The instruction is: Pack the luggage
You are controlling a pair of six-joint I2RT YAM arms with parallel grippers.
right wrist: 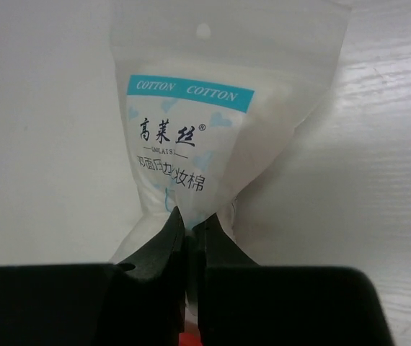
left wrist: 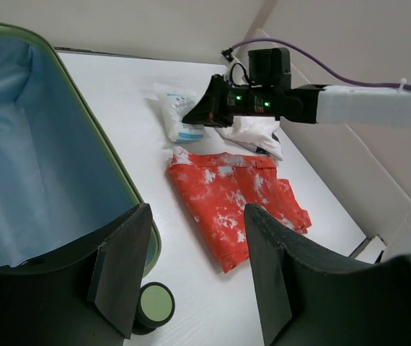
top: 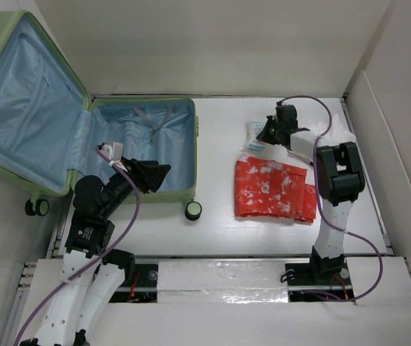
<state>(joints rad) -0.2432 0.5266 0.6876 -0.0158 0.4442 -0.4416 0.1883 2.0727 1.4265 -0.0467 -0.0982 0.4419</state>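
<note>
The luggage (top: 195, 144) lies open at the left, a light-green shell with blue lining (left wrist: 40, 180), its lid leaning back. My left gripper (top: 164, 171) hovers over its near right corner, open and empty (left wrist: 197, 209). A red, white-speckled garment (top: 272, 189) lies folded on the table to the right (left wrist: 227, 194). Behind it, my right gripper (top: 263, 133) is shut on the lower edge of a white packet of cotton pads (right wrist: 191, 122), pinching the film between its fingertips (right wrist: 189, 220). The packet (left wrist: 177, 115) rests on the table.
A crumpled white cloth (left wrist: 256, 133) lies under the right arm, beside the packet. One black spinner wheel (top: 193, 210) sticks out at the suitcase's near right corner, with two more at the left (top: 36, 207). White board walls (top: 400, 166) enclose the table.
</note>
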